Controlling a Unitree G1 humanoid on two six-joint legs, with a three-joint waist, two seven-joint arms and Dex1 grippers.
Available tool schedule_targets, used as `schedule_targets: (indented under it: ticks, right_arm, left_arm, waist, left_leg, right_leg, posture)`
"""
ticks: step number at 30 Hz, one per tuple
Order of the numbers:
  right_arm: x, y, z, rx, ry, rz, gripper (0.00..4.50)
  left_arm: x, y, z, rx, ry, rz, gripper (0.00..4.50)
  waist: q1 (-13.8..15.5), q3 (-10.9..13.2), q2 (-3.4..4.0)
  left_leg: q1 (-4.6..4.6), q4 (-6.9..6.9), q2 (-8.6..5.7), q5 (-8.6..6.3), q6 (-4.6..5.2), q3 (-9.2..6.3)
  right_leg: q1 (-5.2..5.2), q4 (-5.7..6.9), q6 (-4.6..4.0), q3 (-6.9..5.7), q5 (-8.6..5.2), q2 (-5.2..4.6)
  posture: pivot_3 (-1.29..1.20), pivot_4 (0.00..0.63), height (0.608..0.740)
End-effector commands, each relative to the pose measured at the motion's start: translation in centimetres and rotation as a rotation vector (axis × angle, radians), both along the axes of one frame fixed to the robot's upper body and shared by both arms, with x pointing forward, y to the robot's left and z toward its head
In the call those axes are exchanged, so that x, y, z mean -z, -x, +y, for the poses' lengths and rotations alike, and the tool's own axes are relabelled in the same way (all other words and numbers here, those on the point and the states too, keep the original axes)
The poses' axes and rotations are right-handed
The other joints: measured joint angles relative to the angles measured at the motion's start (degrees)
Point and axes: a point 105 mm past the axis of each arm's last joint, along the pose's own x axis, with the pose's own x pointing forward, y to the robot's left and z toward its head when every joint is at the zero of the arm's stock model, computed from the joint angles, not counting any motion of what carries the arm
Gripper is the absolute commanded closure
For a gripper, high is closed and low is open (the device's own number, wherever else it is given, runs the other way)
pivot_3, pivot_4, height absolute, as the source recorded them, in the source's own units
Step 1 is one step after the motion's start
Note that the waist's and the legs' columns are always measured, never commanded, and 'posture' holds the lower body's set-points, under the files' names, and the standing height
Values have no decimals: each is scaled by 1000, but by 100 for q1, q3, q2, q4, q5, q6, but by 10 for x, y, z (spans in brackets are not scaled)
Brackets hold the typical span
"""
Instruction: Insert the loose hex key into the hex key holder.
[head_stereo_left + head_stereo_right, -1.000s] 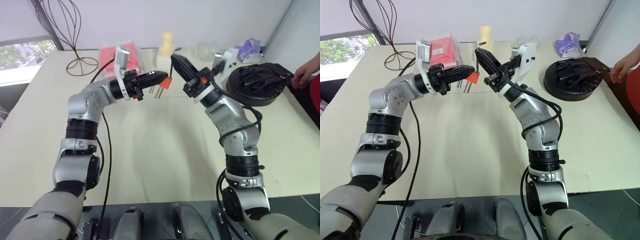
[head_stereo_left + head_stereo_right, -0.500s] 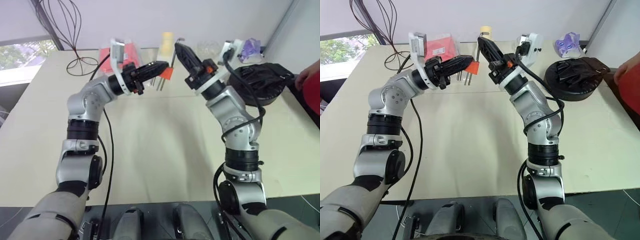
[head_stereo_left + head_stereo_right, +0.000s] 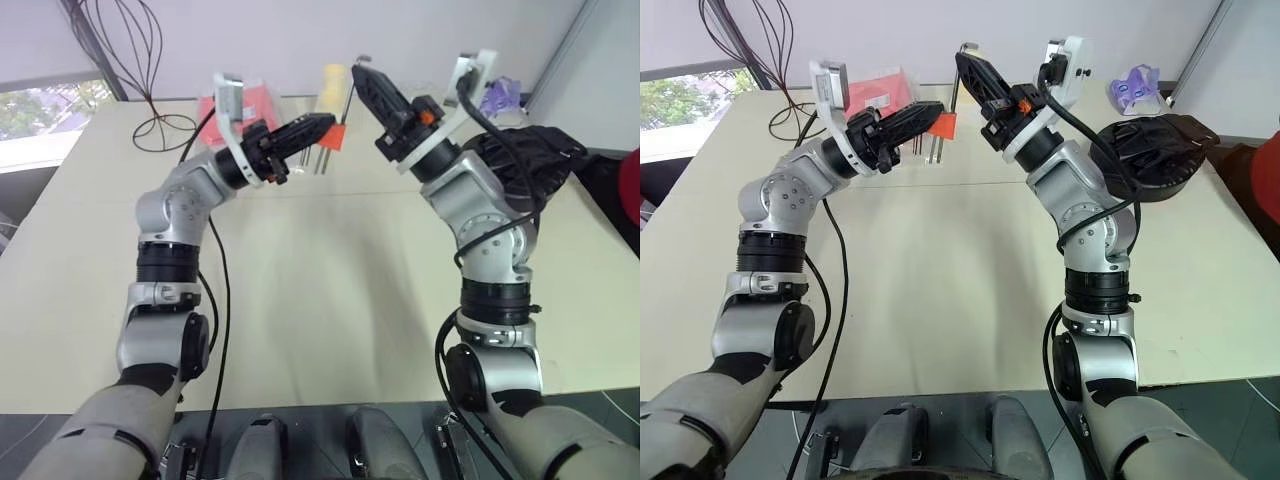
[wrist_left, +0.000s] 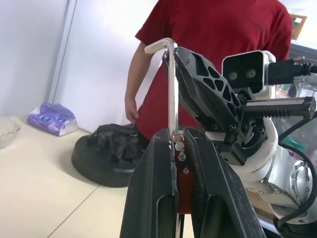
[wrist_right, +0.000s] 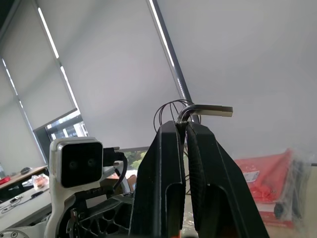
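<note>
Hex key and holder held up together above the table

The loose hex key [image 4: 172,89] is clamped between the closed fingers of the right gripper [image 3: 970,62], its bent end up and its long shaft hanging down. Its lower tip is seen at the top of the hex key holder [image 4: 184,183], which is pinched in the closed left gripper [image 3: 932,110]. Behind them, a red packet [image 3: 880,92] lies on the table [image 3: 940,270]; a person in red [image 4: 213,54] stands beyond a black round object [image 3: 1150,145].

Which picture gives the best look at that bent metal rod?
The left wrist view: the loose hex key stands full length above the hex key holder. The right wrist view shows its bent end past the right gripper; the head views show a thin sliver.
</note>
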Motion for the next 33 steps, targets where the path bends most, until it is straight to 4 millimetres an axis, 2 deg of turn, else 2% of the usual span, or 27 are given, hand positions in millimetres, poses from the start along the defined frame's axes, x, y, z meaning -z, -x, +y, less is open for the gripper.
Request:
schedule_targets:
  ticks: [1,7,8,21,23,25,31,33]
  right_arm:
    - [-6,1,-9,22,-10,-19,3422]
    - [-2,2,-6,12,3,-15,379]
    - [-2,2,-6,13,4,-14,32]
    - [-7,3,-4,17,17,-43,32]
    - [-8,3,-2,6,28,-48,545]
    - [-8,4,1,-6,38,-52,1299]
    - [-6,6,6,-27,72,-51,4447]
    - [-7,7,7,-27,84,-60,4447]
  left_arm:
    - [-26,11,8,5,65,-108,4288]
    - [-27,11,9,1,63,-112,4288]
    - [-27,11,9,0,63,-113,4288]
    - [-17,11,5,8,35,-107,4288]
    - [-15,12,4,10,31,-106,4288]
    - [-14,12,3,11,29,-104,4288]
    - [-12,12,3,12,20,-102,4288]
    - [-12,11,3,12,16,-102,4288]
  waist:
    - [5,0,0]
    - [4,0,0]
    - [5,0,0]
    - [4,0,0]
    - [6,0,0]
    - [6,0,0]
    - [-7,0,0]
    - [3,0,-1]
  left_leg:
    - [-1,0,0,0,0,0]
    - [0,0,-1,0,0,0]
    - [0,0,-1,0,0,0]
    - [0,0,-1,0,0,0]
    - [0,0,-1,0,0,0]
    - [-1,0,-1,0,0,0]
    - [0,0,0,0,0,0]
    - [-1,0,0,0,0,0]
  right_leg:
    - [0,0,0,0,0,-1]
    - [0,0,0,0,0,-1]
    - [0,0,0,0,0,-1]
    - [0,-1,0,0,0,-1]
    - [0,-1,0,0,0,0]
    - [0,-1,0,0,0,-1]
    - [0,-1,0,0,0,0]
    - [-2,0,0,0,0,1]
  posture:
    - [0,150,740]
    - [0,150,740]
    - [0,150,740]
    - [0,150,740]
    - [0,150,740]
    - [0,150,740]
    - [0,150,740]
    - [0,150,740]
